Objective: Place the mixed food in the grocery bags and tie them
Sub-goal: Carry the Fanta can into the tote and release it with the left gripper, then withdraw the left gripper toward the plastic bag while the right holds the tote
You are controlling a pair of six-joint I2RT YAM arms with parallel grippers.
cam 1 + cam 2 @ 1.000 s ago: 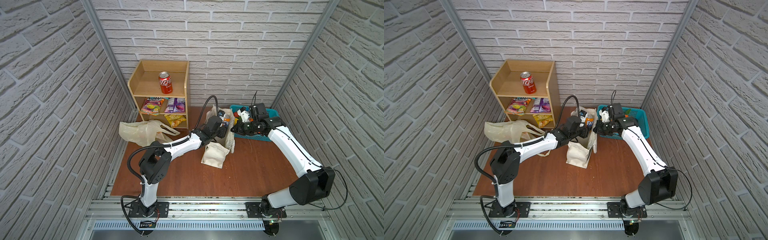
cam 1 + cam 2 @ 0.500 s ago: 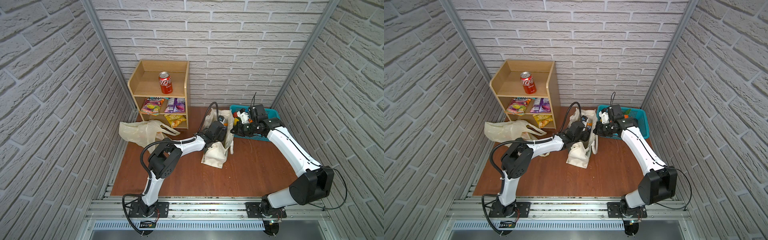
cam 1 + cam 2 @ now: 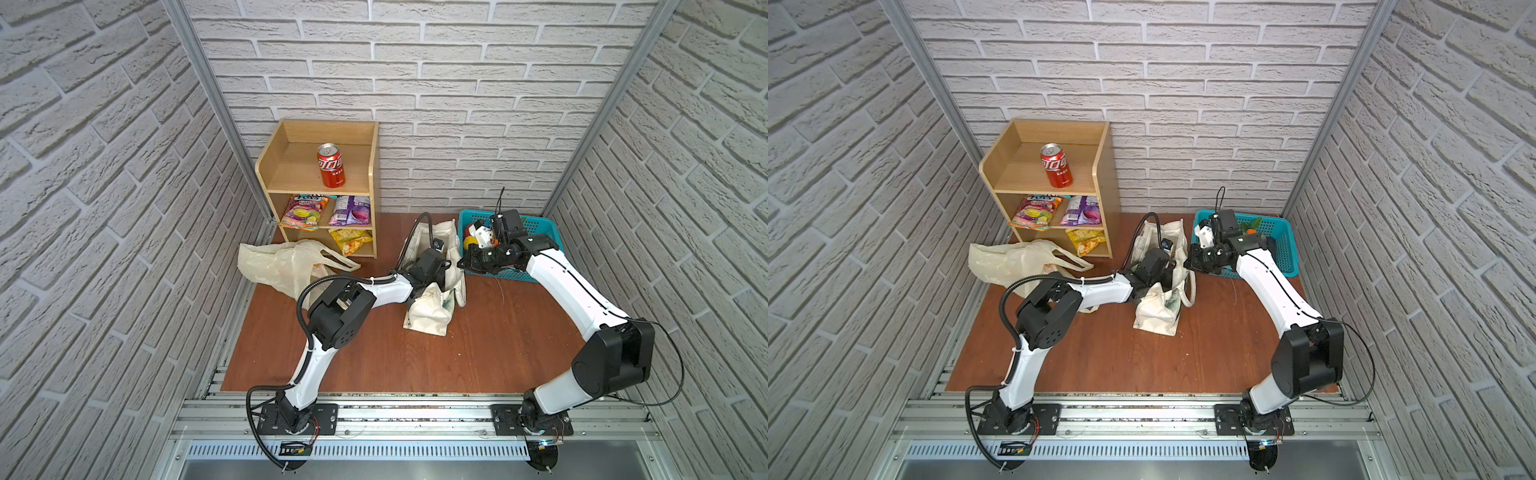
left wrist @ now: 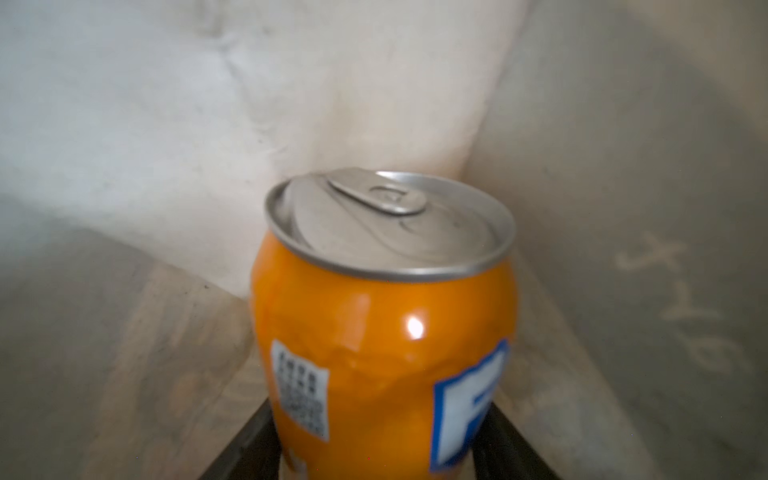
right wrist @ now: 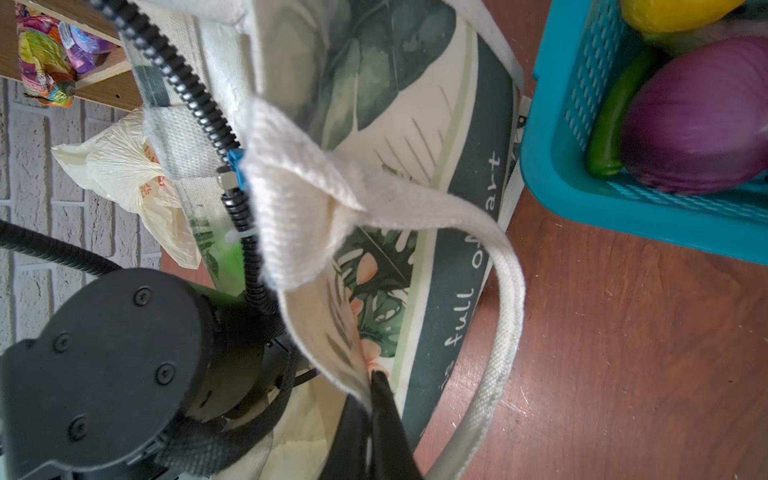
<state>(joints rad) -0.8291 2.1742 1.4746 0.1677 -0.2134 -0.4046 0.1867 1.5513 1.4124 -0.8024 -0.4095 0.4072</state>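
Noted plastic bag [image 3: 274, 266] lying slack, well left of both sets of fingers, untouched. Found left gripper [image 4: 378, 453] sunk inside canvas tote [image 3: 430, 316], fingers [image 4: 249, 444] spread wide and clamped on either side of orange soda can [image 4: 382, 332]. Recorded cloth walls meeting in a corner just beyond the can, with scant room ahead. Found right gripper [image 5: 376, 399] pinched fully closed on the tote's rim edge, handle loop [image 5: 507, 291] hanging just beside the fingertips. Observed turquoise basket [image 5: 582, 208] edge near those fingers, bare floor [image 5: 623, 332] between.
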